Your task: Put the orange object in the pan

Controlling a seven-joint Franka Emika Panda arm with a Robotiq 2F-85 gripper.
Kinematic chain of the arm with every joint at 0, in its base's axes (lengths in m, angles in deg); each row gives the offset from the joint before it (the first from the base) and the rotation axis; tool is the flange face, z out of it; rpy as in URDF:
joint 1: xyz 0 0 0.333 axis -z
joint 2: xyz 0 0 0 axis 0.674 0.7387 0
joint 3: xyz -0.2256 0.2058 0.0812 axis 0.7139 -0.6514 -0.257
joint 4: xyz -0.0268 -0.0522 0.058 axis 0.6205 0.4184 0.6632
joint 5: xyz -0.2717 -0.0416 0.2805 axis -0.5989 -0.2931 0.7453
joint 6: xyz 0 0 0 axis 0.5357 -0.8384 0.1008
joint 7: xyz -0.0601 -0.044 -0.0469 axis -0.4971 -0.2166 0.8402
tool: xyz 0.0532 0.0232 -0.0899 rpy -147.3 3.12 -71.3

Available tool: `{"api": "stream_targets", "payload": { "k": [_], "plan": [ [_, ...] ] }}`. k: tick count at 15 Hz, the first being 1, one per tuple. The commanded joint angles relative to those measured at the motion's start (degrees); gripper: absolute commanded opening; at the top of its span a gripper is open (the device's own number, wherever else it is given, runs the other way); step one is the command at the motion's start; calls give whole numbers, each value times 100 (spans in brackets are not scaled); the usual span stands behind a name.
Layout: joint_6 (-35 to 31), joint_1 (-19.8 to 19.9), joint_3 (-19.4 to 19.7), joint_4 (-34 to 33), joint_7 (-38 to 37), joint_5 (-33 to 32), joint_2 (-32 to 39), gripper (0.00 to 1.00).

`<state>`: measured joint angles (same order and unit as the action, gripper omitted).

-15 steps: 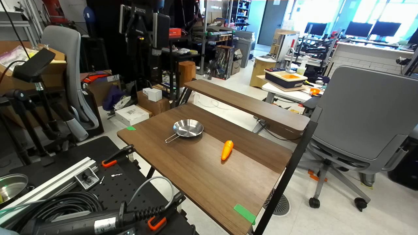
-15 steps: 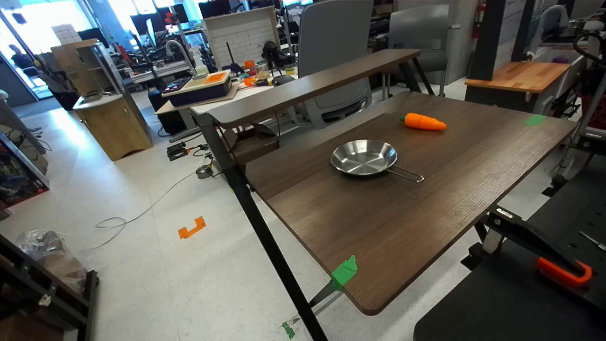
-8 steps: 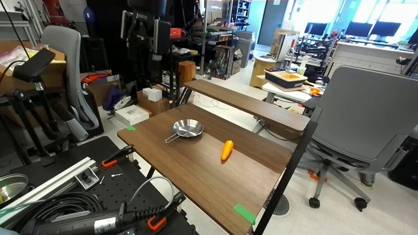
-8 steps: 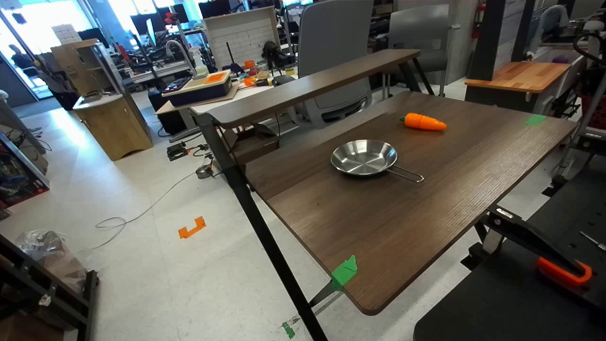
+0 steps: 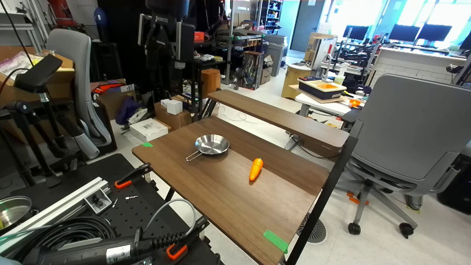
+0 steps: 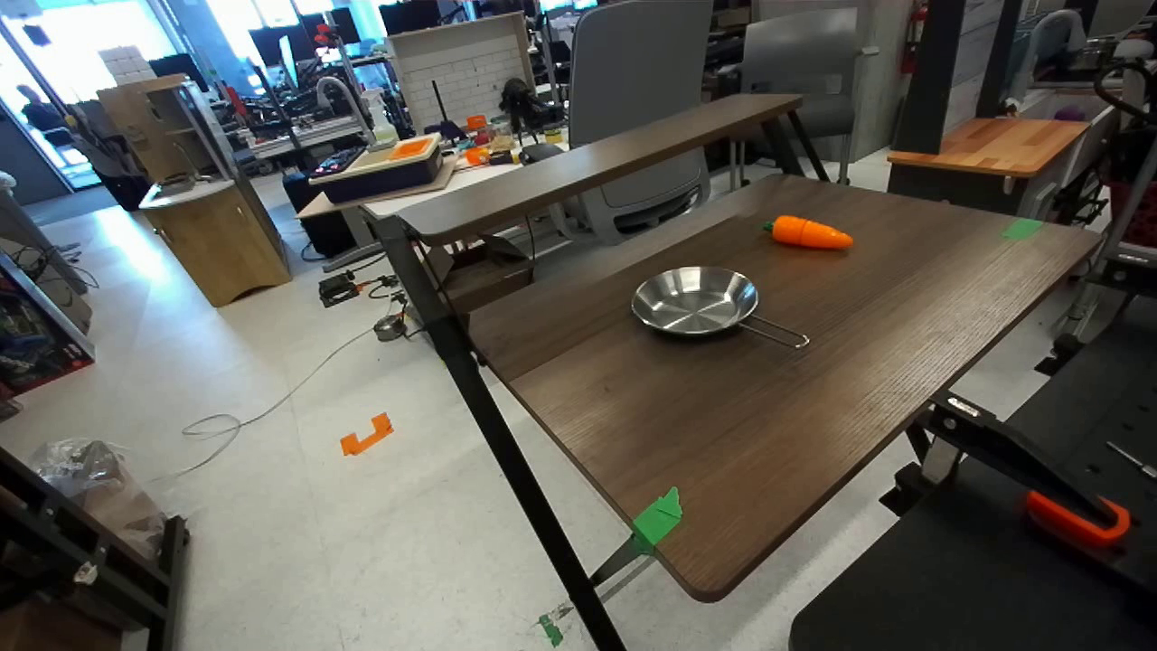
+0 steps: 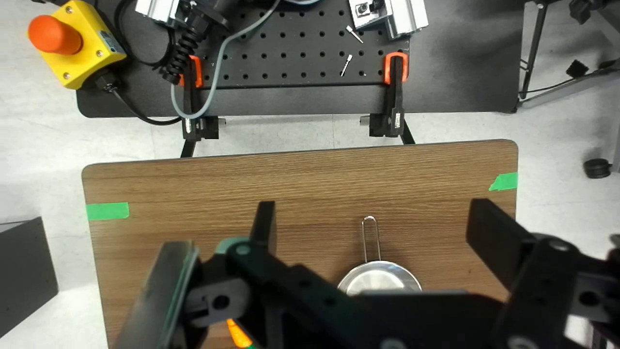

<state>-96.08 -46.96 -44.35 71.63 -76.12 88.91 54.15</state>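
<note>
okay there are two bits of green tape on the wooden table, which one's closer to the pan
The right-hand tape in the wrist view, with the jagged end. The left-hand tape, straight-ended, lies farther from the pan.

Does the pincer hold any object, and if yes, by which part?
Nothing is held: the pincer stands open; carrot and pan lie on the table.

In an exterior view, the black gripper, at the upper left of the frame, has moved slightly down and a touch right over the past second, with more of its body showing below the top edge.
</note>
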Motion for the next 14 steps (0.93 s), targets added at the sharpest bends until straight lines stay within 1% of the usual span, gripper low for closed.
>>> {"api": "stream_targets", "payload": {
  "k": [1,8,14],
  "plan": [
    [-163,113,-80,-8,12,-125,40,100],
    [-528,195,-52,38,-26,-397,180,100],
    [-700,485,89,-73,-64,-627,540,100]
  ]
}}
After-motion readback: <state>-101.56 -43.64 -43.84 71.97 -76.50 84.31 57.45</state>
